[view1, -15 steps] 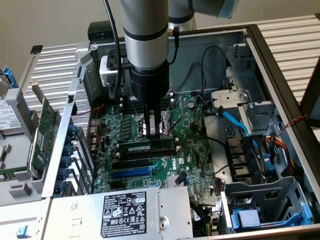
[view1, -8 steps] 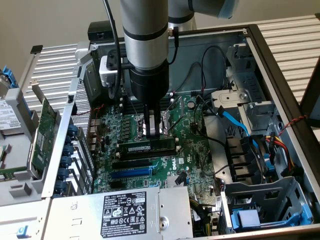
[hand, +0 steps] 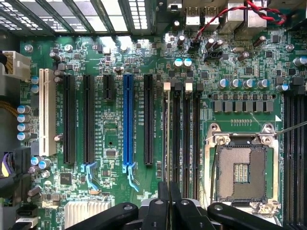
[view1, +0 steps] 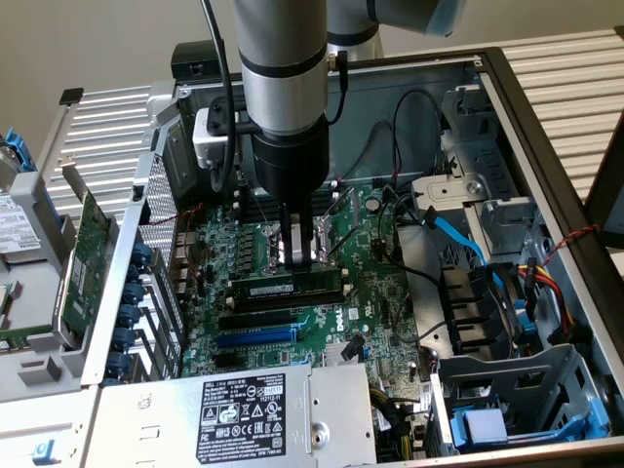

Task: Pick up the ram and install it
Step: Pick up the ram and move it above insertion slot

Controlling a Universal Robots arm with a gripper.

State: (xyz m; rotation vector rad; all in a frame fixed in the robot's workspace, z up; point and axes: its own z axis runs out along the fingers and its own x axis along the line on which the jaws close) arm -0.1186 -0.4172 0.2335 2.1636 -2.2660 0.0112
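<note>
The ram (view1: 263,289) is a long dark stick with a pale label. It stands on edge in the memory slot nearest the expansion slots, and in the wrist view it shows edge-on as the thin ram (hand: 166,134). My gripper (view1: 298,261) comes straight down over the stick's middle, its fingers closed on the top edge. The wrist view has the gripper (hand: 169,197) shut, with the stick running straight out from between the black fingers (hand: 158,208). Beside the filled one lie three bare black memory slots (hand: 186,134) with black or white end clips.
The open CPU socket (hand: 240,172) lies just past the memory slots. A blue expansion slot (hand: 127,120) and black ones lie on the other side. The power supply (view1: 263,409) borders the board at the front. A green expansion card (view1: 83,253) rests outside the case, and cables (view1: 458,239) hang toward the drive bays.
</note>
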